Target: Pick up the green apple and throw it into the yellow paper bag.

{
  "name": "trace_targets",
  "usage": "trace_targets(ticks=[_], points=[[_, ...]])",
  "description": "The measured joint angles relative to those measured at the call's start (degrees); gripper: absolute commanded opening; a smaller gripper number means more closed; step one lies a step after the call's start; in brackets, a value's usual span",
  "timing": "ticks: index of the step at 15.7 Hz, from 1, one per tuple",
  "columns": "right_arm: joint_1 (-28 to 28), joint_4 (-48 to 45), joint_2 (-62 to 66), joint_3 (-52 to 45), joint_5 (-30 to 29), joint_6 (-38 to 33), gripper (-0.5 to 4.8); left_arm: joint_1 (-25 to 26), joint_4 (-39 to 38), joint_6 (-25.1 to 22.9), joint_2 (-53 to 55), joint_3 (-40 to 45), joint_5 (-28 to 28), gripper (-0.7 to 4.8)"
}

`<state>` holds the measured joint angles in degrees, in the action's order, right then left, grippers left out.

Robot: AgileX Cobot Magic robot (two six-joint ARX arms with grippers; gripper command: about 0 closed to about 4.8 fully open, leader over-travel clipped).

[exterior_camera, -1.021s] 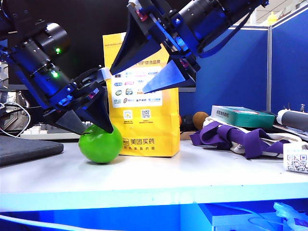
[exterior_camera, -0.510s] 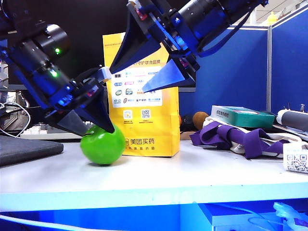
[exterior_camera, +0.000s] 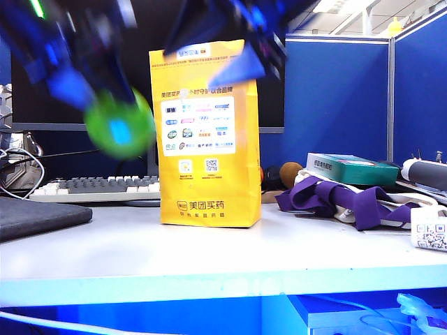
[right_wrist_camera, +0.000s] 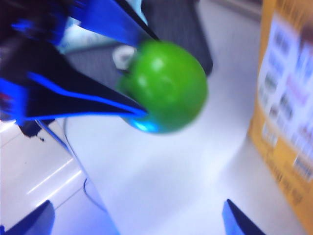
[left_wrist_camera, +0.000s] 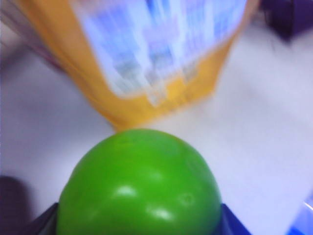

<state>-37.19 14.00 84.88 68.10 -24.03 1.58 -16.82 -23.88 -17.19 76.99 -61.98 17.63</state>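
Exterior view: bright, cool bluish light; glare washes out the counter [exterior_camera: 279, 258] front edge, and both arms and the green apple [exterior_camera: 120, 130] are motion-smeared while the yellow paper bag [exterior_camera: 209, 174] stays sharp. Left wrist view: bag print streaked, apple shows small highlights. Right wrist view soft throughout.

I see the left gripper [exterior_camera: 105, 84] clamped on the green apple [exterior_camera: 120, 130], airborne left of the yellow paper bag [exterior_camera: 208, 139]. Right gripper [exterior_camera: 241, 42] blurred, jaws apart in front of bag's upper part.
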Motion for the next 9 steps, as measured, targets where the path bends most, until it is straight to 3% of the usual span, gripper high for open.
trace_targets(ticks=[5,9], points=[[0.35,9.60,-0.02,10.16,2.40,5.62,4.79,-0.02,4.04,-0.11,-14.95,0.00,-2.21,1.69],[0.42,14.84,-3.32,16.35,3.50,8.07,4.79,-0.07,16.33,-0.11,-15.19,-0.02,4.87,1.69]])
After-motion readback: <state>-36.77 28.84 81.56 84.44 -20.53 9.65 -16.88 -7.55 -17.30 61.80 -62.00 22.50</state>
